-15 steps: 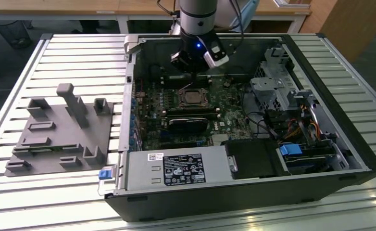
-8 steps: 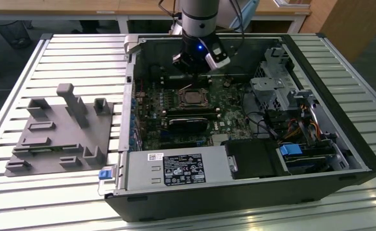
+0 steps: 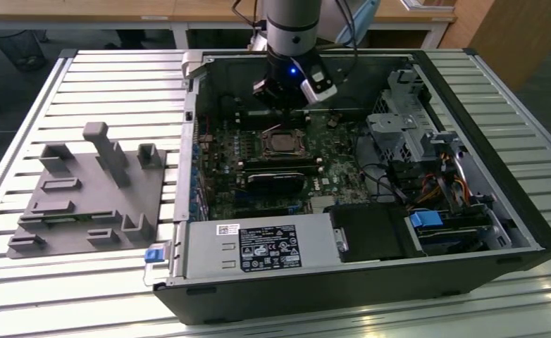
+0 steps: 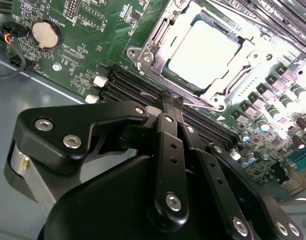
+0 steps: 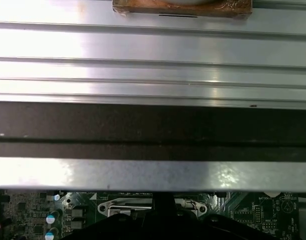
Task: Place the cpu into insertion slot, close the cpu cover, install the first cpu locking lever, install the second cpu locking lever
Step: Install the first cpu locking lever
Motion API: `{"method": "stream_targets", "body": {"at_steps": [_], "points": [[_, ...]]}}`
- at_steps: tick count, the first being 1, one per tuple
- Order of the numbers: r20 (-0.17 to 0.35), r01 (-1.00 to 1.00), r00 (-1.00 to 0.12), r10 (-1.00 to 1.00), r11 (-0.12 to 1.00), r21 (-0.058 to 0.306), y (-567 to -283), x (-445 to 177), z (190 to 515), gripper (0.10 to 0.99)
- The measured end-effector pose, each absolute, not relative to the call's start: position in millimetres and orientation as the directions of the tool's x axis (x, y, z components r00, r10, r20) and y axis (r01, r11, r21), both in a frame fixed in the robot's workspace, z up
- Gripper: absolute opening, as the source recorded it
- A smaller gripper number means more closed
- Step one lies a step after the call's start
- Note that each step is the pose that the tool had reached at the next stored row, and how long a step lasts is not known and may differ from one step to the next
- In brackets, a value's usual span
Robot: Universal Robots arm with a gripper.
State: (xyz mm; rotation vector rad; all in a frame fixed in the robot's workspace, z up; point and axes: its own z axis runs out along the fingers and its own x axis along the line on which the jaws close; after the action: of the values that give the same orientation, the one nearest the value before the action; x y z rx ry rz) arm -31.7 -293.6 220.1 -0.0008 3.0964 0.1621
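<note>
Slatted metal surface [image 3: 87, 77]: carrying an open computer case [image 3: 351, 282] and, toward the exterior view's left, a grey fixture block [image 3: 87, 197] with upright pegs.

Computer case: lying on its side, green motherboard [image 3: 228, 190] exposed, power supply [image 3: 256, 250] along the near wall, drive cage [image 3: 416, 134] toward the exterior view's right.

Arm [image 3: 289, 28]: descending near-vertically from above into the far part of the case, wrist just beyond the socket area.

End effector [image 4: 173, 107]: black linkage fingers drawn together to a narrow tip, closed with nothing visible between them; tip just beside the socket frame's edge, over the black memory slots [image 4: 133, 85], next to a thin wire lever [image 4: 200, 104].

Insertion slot [image 4: 192, 55]: silver frame on the green board, seen in the second wrist view and as a small square [image 3: 282, 143] in the exterior view.

Cpu [image 4: 203, 50]: already seated flat in the slot, bright silver top showing through the frame opening. Cover apparently down around it; locking state of the levers not determinable.

Judged step: working a locking lever. Done well by pressing on the wire's end only, pushing down and sideways under its retaining hook, clear of the chip top and neighbouring capacitors [image 4: 285, 75].
</note>
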Motion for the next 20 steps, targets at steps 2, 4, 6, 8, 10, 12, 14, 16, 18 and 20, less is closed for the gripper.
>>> {"method": "stream_targets", "body": {"at_steps": [2, 4, 6, 8, 10, 12, 14, 16, 18, 20], "points": [[-0.041, -0.003, -0.999, 0.002, 0.995, 0.104, -294, -32, 219, 0.106], [-0.041, -0.003, -0.999, 0.002, 0.995, 0.104, -294, -32, 219, 0.106], [-0.041, -0.003, -0.999, 0.002, 0.995, 0.104, -294, -32, 218, 0.106], [-0.041, -0.003, -0.999, 0.002, 0.995, 0.104, -294, -32, 216, 0.106], [-0.041, -0.003, -0.999, 0.002, 0.995, 0.104, -294, -31, 214, 0.106], [-0.041, -0.003, -0.999, 0.002, 0.995, 0.104, -293, -30, 212, 0.106], [-0.041, -0.003, -0.999, 0.002, 0.995, 0.104, -293, -28, 211, 0.106], [-0.041, -0.003, -0.999, 0.002, 0.995, 0.104, -293, -27, 211, 0.106], [-0.041, -0.003, -0.999, 0.002, 0.995, 0.104, -293, -26, 210, 0.106], [-0.041, -0.002, -0.999, 0.002, 0.995, 0.104, -293, -26, 210, 0.106]]}}
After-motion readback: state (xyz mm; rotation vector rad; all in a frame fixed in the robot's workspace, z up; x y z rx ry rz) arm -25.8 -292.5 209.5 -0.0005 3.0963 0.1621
